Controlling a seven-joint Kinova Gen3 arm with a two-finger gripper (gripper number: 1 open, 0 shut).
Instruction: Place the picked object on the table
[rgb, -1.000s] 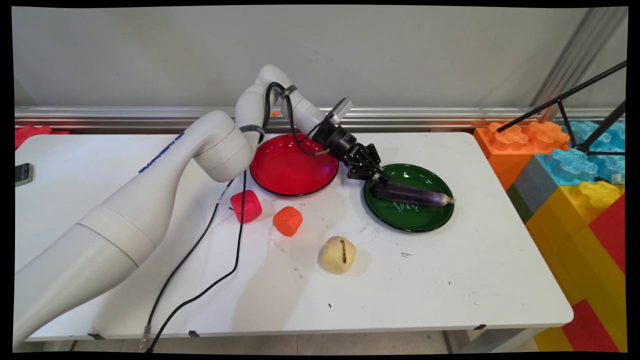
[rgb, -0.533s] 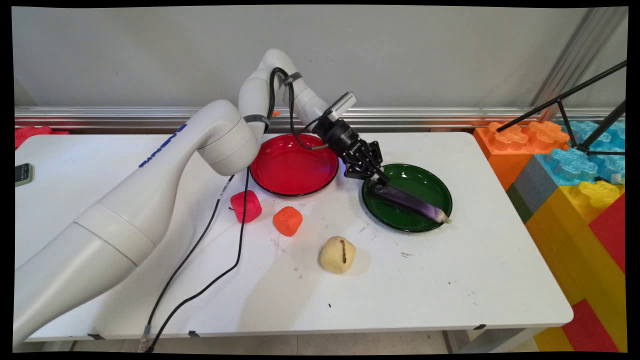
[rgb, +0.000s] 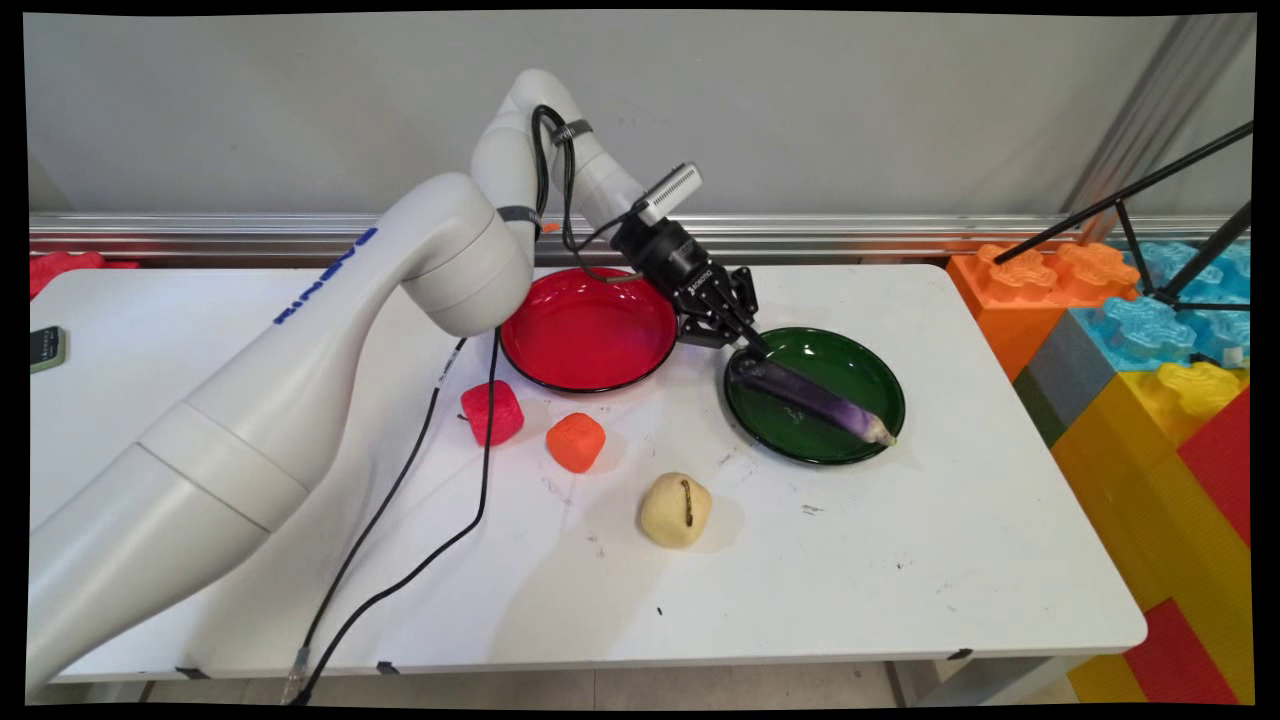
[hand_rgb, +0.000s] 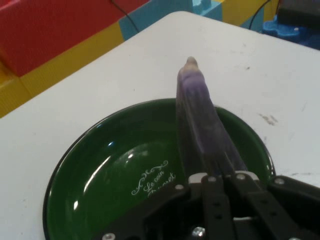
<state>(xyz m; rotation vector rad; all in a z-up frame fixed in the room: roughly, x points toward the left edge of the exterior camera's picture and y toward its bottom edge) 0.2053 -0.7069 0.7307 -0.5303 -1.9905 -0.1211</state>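
on the near worktop (rgb: 850, 560) sit a potato (rgb: 676, 510) and two cubes. farther back, the hand (rgb: 748, 347) is clamped on the eggplant (rgb: 810, 398), which lies across the green plate (rgb: 860, 368); red plate (rgb: 588, 330) behind.

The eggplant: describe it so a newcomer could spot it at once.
Find the white table, then the green plate right of the red plate. The eggplant lies across it, one end in the tool: the only long purple thing.

White table (rgb: 900, 560): red plate (rgb: 588, 335), green plate (rgb: 850, 375), two blocks (red, orange), a beige potato.
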